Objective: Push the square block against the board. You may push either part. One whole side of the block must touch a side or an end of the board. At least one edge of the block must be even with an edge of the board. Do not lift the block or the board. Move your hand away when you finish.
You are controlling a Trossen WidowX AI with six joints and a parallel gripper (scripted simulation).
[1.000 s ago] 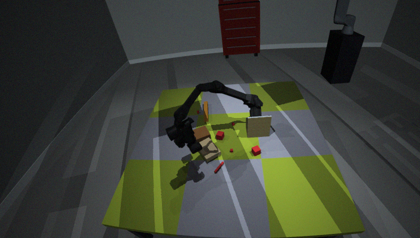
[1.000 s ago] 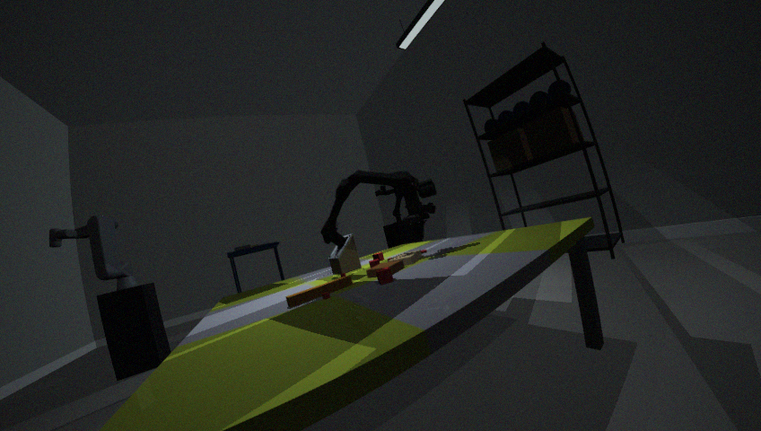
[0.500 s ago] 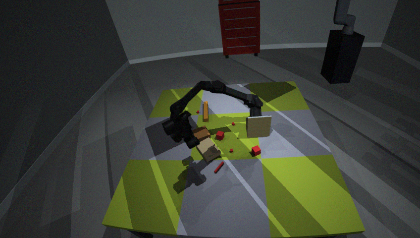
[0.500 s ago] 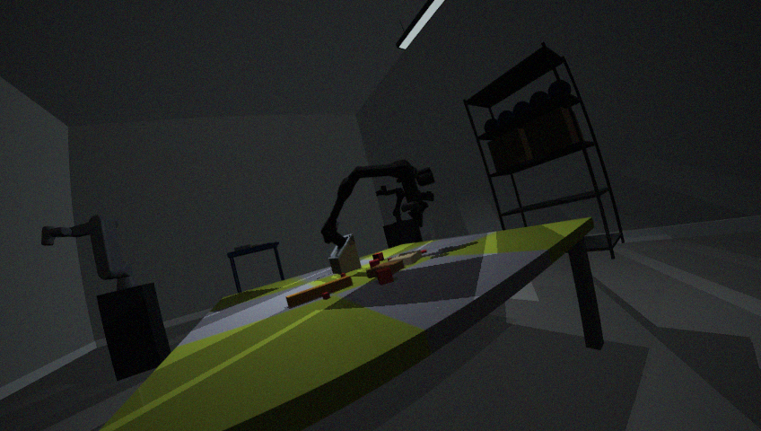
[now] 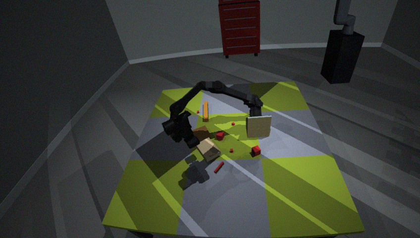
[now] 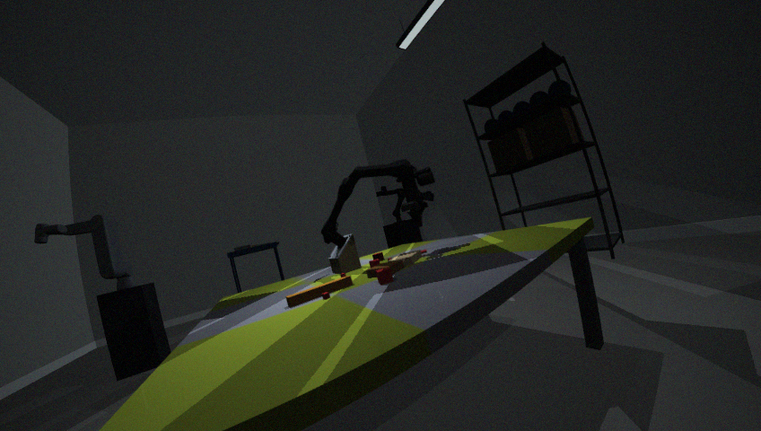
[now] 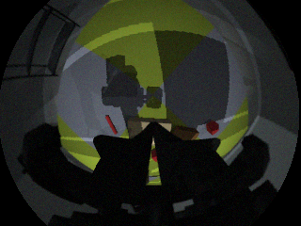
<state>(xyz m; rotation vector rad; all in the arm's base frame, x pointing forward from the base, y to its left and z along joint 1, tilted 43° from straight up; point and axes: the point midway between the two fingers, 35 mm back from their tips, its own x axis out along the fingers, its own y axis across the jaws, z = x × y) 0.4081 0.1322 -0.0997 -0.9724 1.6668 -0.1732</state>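
The brown block (image 5: 201, 132) (image 7: 186, 132) lies flat on the table, partly hidden by the arm in the top view. The tan board (image 5: 206, 148) (image 7: 135, 128) lies flat beside it, with one end close to the block. Whether their sides fully touch or any edges are even cannot be told. My gripper (image 5: 193, 144) (image 7: 153, 124) is shut and empty. In the top view its fingertips appear near the tan board's left edge. Its shadow falls on the table separately, so it seems raised above the table. In the wrist view the fingers hide parts of both pieces.
Red cubes (image 5: 220, 135) (image 5: 256, 150) lie right of the pieces, with several tiny red cubes around. A red stick (image 5: 219, 167) (image 7: 111, 124) lies in front of the board. An orange bar (image 5: 205, 110) (image 6: 320, 291) lies behind. An upright tan panel (image 5: 258, 127) (image 6: 346, 257) stands by the arm's base.
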